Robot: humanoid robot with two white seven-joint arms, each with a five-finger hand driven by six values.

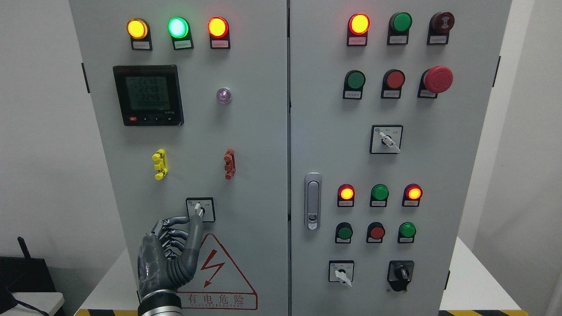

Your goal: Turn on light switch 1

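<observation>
Left hand (169, 252) up from bottom edge, lower left of left cabinet door (184, 145). Thumb extended upward, tip touching lower edge of rotary selector switch (200, 209); remaining fingers (169, 226) curled inward, stacked, gripping nothing. Cannot tell whether thumb actually bears on white knob or just rests at plate. Switch sits low on left door, just above red warning triangle (217, 274), knob pointing roughly up, slightly tilted. Same door, higher: yellow clip (159, 164) left, red clip (229, 163) right, digital meter (147, 95) with lit display, small purple lamp (224, 95) to its right, and along top three lit indicators – amber (137, 28), green (178, 27), red (217, 26). Right door (395, 153): door handle (312, 200) near centre seam, rows of red and green lamps and buttons, red mushroom stop button (437, 79) upper right, white-knob selector (386, 139) mid-door, two more selectors at bottom. Right hand out of frame.
</observation>
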